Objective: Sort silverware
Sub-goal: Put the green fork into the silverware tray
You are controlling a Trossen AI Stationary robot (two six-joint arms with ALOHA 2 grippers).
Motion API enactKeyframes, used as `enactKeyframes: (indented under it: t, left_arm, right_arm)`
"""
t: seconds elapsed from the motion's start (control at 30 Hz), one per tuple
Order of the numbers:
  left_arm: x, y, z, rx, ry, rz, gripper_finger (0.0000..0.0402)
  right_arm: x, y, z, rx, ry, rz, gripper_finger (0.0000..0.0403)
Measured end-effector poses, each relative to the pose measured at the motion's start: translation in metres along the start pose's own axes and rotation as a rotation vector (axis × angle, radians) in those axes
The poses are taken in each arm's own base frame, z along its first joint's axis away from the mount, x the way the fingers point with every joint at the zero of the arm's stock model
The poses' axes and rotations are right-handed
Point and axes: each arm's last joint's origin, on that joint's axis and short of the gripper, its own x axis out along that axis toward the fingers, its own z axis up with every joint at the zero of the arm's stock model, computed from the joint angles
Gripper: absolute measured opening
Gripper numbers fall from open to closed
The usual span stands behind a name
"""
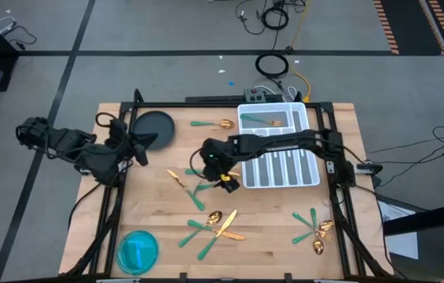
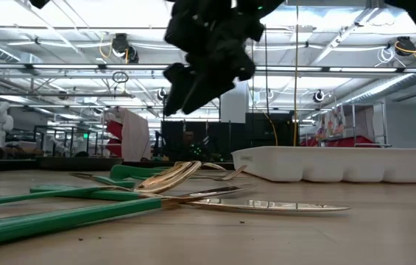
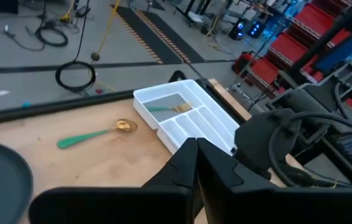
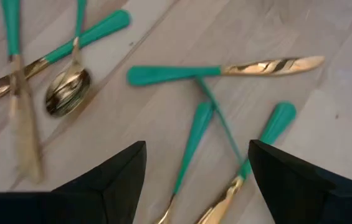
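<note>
Silverware with gold heads and teal-green handles lies flat on the wooden table in loose groups: a crossed bunch [image 1: 200,191] at mid-table, another [image 1: 214,224] nearer the front, a third [image 1: 314,228] at the near right, a lone spoon [image 1: 210,123] by the far edge, and one fork [image 1: 265,120] inside the tray. My right gripper [image 4: 197,146] is open and hovers above the mid-table bunch [image 4: 194,140], clear of the table in the low view [image 2: 193,81]; teal handles lie under the gap between its fingers. My left gripper [image 3: 194,144] is shut and waits beside the dark plate [image 1: 144,147].
A white divided tray [image 1: 280,169] stands at the far right of the table, under the right arm. A dark round plate [image 1: 152,128] sits at the far left, a blue bowl [image 1: 137,250] at the near left corner. Bare wood shows between the groups of silverware.
</note>
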Motion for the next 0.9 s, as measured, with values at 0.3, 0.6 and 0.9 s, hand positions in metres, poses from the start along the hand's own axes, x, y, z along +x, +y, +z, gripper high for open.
enactKeyframes:
  t: [0.3, 0.6, 0.9]
  left_arm:
    - [-0.004, 0.007, 0.001, 0.055, 0.023, 0.007, 0.0018]
    - [-0.005, 0.01, 0.001, 0.068, 0.039, 0.009, 0.0018]
    - [-0.007, 0.014, 0.001, 0.074, 0.069, -0.003, 0.0018]
  right_arm:
    - [0.033, -0.024, 0.003, -0.01, 0.07, -0.049, 0.0261]
    - [0.073, -0.023, -0.023, -0.039, 0.234, -0.033, 0.0258]
    - [0.078, -0.027, -0.023, -0.052, 0.258, -0.121, 0.0226]
